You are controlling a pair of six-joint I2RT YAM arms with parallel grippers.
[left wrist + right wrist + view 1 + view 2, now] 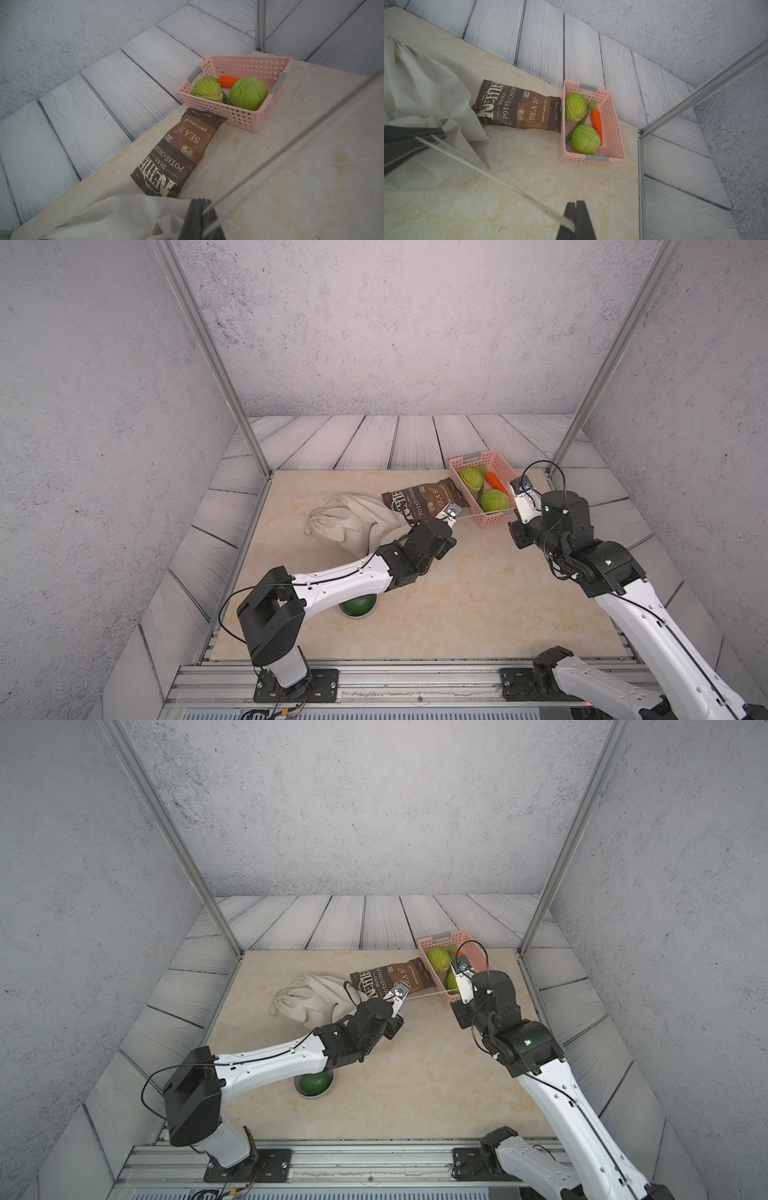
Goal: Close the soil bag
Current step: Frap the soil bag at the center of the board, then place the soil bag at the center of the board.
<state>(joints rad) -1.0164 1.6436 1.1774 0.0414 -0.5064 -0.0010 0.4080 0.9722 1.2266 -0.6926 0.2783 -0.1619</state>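
The soil bag (pixel 353 522), a soft beige cloth sack, lay slumped and creased to the left of the chip bag (pixel 419 499), its cloth touching that packet's left end. In both top views the end farthest from the chip bag looked bunched, while the nearer end was hidden behind the left arm (pixel 345 578). In the left wrist view loose folds of the cloth sat just beside the left gripper (pixel 200 202), which stood on the near side of the chip bag with its jaws pressed together on the drawstring (pixel 484 513); whether they also pinched cloth could not be told. From there the cord ran thin, straight and taut to the right, past the chip bag's right end. It ended in the right gripper (pixel 575 204), whose jaws were likewise clamped on it, well to the right of the chip bag. The step in hand looked like the cinching pull, the cord stretched between two anchors, though how far the mouth was gathered could not be seen. The next move would seem to call for the right gripper to draw farther from the chip bag while the left one anchored the cord at the sack. Both clamps would need to be firm, since so thin a cord could slip and so light a sack could drag along instead of closing.
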